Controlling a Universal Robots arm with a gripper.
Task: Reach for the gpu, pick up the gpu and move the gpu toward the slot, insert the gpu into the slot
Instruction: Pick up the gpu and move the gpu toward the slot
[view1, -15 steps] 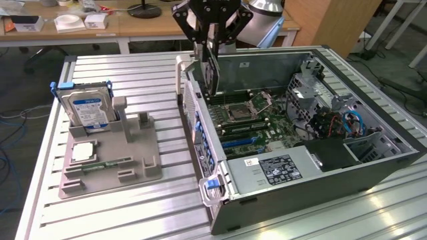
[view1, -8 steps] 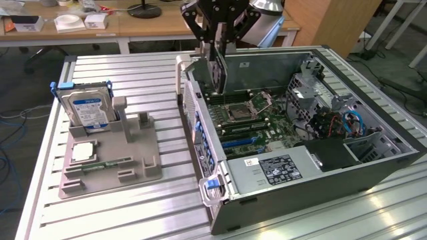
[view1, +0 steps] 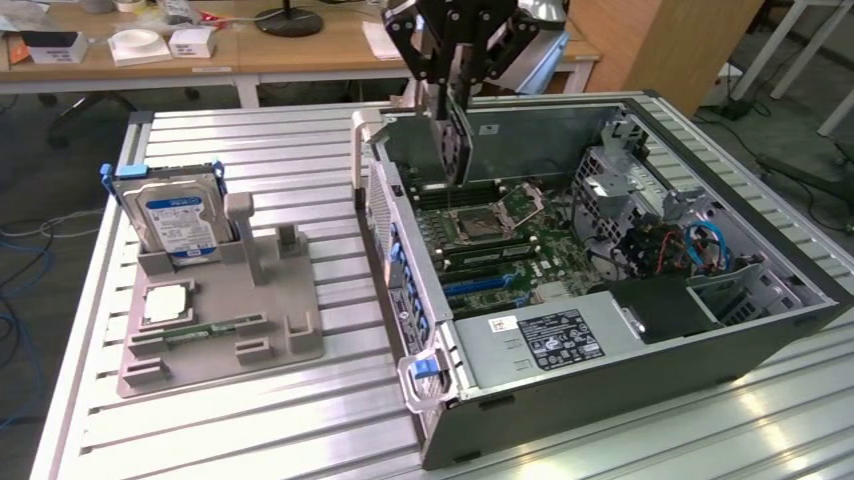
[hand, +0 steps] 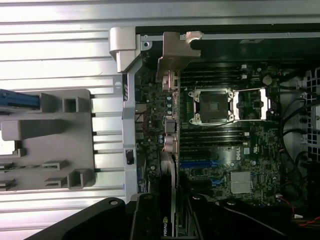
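Thin dark gpu (view1: 458, 150) hanging upright, silver end bracket (hand: 172, 55), clamped in pincer (view1: 454, 88)

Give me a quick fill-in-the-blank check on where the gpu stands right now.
1. The gripper is ____ on the gpu.
2. The gpu hangs over the open computer case, not yet seated in the ____ slot.
3. The hard drive stands ____ in the grey holder.
Missing words: shut; blue; upright.
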